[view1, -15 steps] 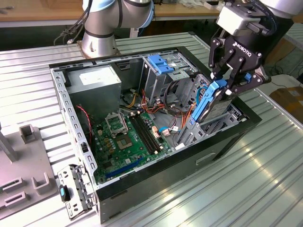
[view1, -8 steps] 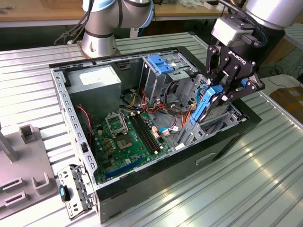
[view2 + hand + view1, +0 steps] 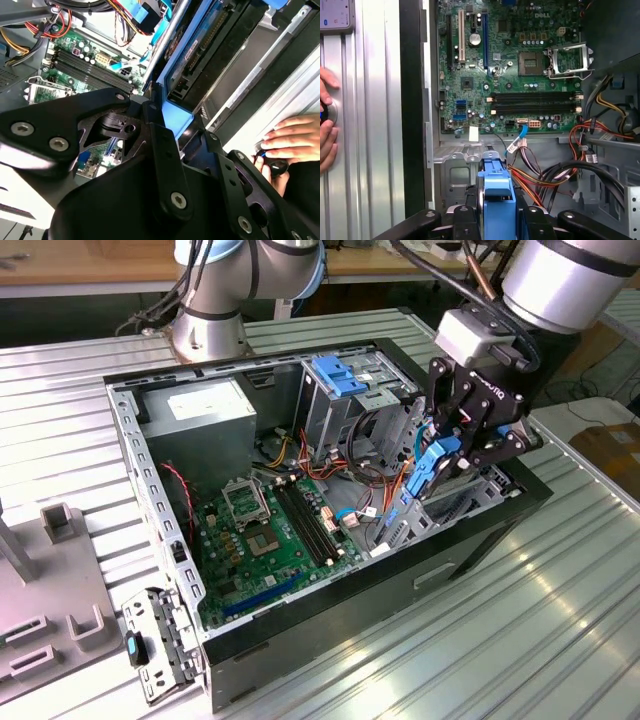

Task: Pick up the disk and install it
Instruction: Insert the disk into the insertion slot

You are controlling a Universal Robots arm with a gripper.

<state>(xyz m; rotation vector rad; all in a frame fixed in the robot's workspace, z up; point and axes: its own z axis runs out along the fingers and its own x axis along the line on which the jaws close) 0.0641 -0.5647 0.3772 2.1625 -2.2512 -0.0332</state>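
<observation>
Ribbed metal tabletop (image 3: pixel 450 660) carries the open computer case (image 3: pixel 330 625), where the tool (image 3: pixel 455 445) clamps the disk (image 3: pixel 420 480).

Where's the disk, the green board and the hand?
the disk (image 3: pixel 497 192), first wrist view, its blue rail.
the green board (image 3: pixel 262 542), exterior view, its middle.
the hand (image 3: pixel 295 139), second wrist view, its fingers.

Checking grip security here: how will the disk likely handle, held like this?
Probably stiff: the disk looks like a solid block in blue rails. Likely heavy for its size, so it may pivot, since the gripper pinches its upper end.
</observation>
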